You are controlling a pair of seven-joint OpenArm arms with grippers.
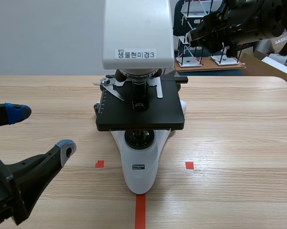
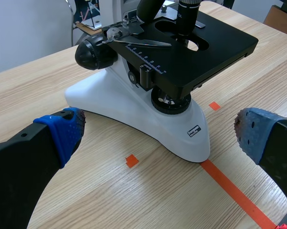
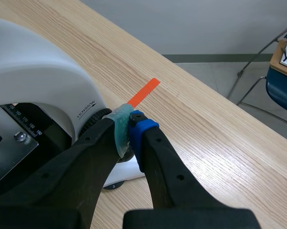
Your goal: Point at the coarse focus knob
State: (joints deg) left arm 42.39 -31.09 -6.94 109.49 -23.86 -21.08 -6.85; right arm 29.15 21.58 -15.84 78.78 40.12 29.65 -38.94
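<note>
Right gripper (image 3: pixel 129 130): fingers closed, tip just over coarse focus knob (image 3: pixel 92 120); you should lower it straight, stopping short. Left gripper (image 1: pixel 42 130): wide apart; keep it clear.

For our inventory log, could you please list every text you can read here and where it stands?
"생물현미경3": head label.
"TENSION": microscope arm.
"180", "190": stage scale; its other numbers are blurred.
Base badge: too small to read.
</note>
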